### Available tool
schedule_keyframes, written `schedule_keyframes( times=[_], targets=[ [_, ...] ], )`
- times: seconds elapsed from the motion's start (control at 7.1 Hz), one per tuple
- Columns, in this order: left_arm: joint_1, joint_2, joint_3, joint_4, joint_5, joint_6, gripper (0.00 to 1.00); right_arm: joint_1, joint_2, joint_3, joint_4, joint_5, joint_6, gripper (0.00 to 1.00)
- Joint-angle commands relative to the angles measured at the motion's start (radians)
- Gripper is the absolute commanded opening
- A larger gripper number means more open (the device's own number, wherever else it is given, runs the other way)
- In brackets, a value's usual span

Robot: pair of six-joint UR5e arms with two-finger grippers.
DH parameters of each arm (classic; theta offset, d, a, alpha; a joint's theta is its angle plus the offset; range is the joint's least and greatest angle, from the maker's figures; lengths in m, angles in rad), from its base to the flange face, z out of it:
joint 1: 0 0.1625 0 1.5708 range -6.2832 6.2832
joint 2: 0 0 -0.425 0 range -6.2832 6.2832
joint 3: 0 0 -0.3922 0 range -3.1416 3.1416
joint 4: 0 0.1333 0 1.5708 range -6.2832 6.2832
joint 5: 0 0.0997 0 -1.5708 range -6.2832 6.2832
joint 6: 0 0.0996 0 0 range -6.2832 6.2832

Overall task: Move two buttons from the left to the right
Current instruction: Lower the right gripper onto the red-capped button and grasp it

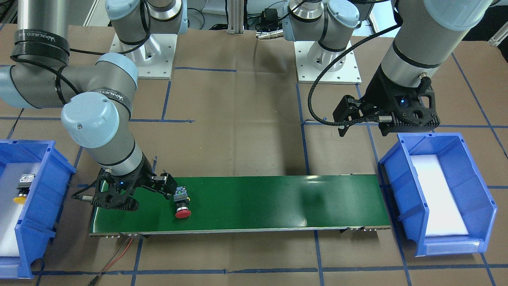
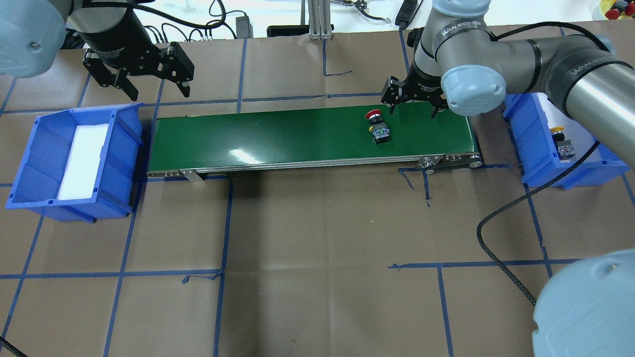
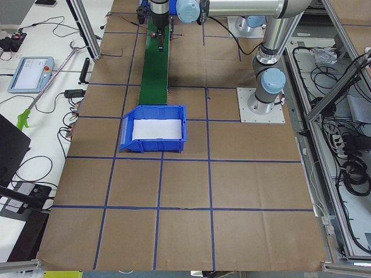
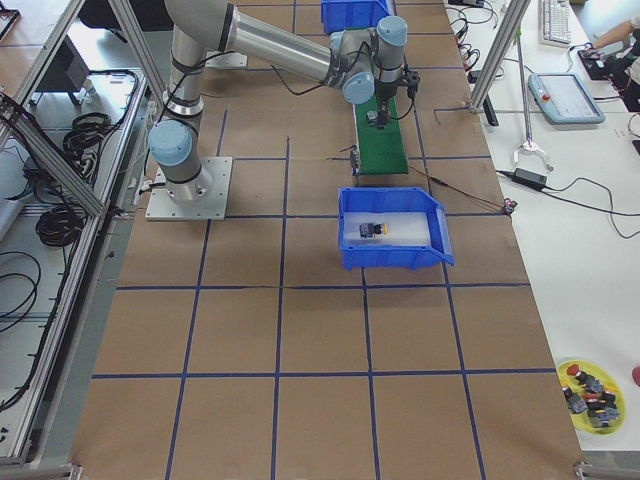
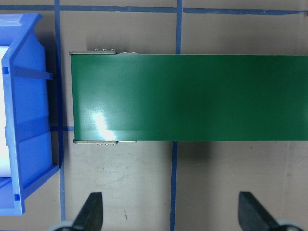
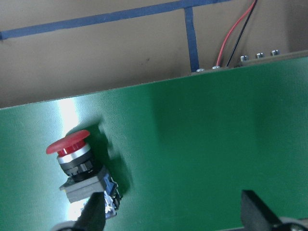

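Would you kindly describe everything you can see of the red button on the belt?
The red button lies on its side on the green belt. It has a red mushroom cap, a silver collar and a grey blocky body. The open right gripper hovers close by; contact is unclear.

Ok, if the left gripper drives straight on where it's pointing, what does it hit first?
Probably the brown paper table, between its open fingers: the left gripper points at bare paper beside the green belt, near the blue bin.
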Motion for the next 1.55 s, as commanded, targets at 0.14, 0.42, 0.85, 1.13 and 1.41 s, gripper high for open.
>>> schedule_keyframes(
  times=[0.14, 0.42, 0.85, 1.13, 1.41],
  targets=[
    [0.0, 0.0, 0.0, 0.0, -0.002, -0.002, 1.0, 0.006, 0.038, -0.003, -0.019, 0.053, 0.008, 0.99],
    [0.0, 0.0, 0.0, 0.0, -0.002, -0.002, 1.0, 0.007, 0.063, -0.003, -0.045, 0.051, 0.009, 0.99],
    [0.0, 0.0, 0.0, 0.0, -0.002, -0.002, 1.0, 0.009, 0.091, 0.004, -0.042, 0.047, 0.008, 0.97],
    [0.0, 0.0, 0.0, 0.0, -0.002, -0.002, 1.0, 0.008, 0.088, 0.003, -0.024, 0.028, -0.009, 0.37],
    [0.0, 0.0, 0.002, 0.0, -0.002, -0.002, 1.0, 0.001, 0.075, -0.012, 0.054, 0.028, -0.011, 0.05]
  ],
)
